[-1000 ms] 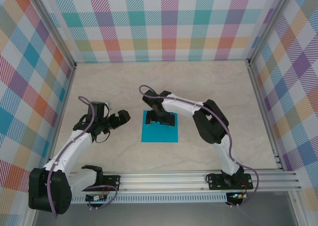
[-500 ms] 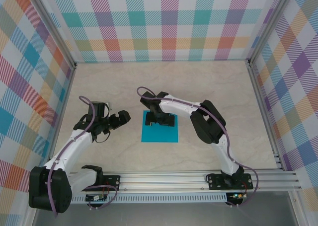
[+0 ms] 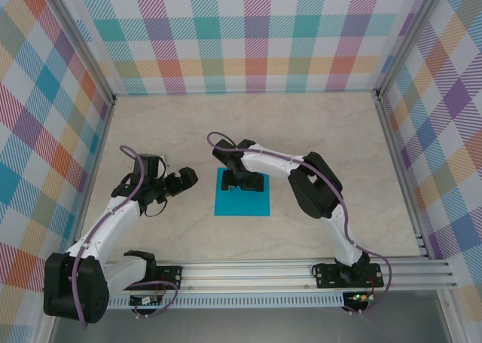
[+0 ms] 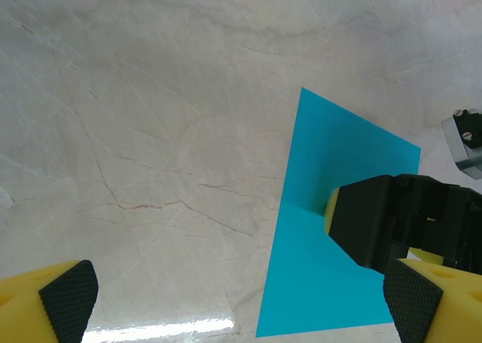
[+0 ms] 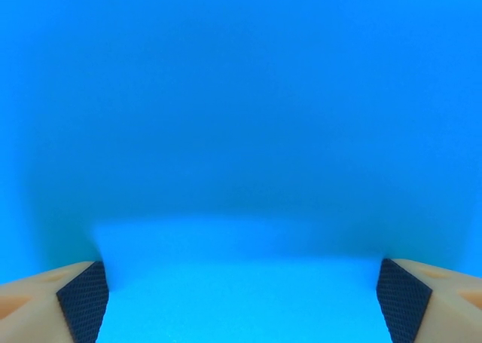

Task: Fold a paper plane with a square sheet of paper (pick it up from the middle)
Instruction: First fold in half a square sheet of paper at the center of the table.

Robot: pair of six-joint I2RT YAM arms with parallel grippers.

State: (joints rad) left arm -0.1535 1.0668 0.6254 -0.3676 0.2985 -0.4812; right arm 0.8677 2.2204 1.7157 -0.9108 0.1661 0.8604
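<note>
My right claw (image 3: 245,182) points down, spread wide, over the 12 o'clock part of the square sheet of paper (image 3: 241,202). My left claw (image 3: 186,179) hovers spread at its 9 o'clock.

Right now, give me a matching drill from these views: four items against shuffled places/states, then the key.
1. left hand
2. right hand
3. square sheet of paper
4. back wall

A. teal-blue, flat on the table
B. open, low over the sheet
C. plaid pattern
D. open, over bare table left of the sheet

Pairs: 1-D, 2-B, 3-A, 4-C
</note>
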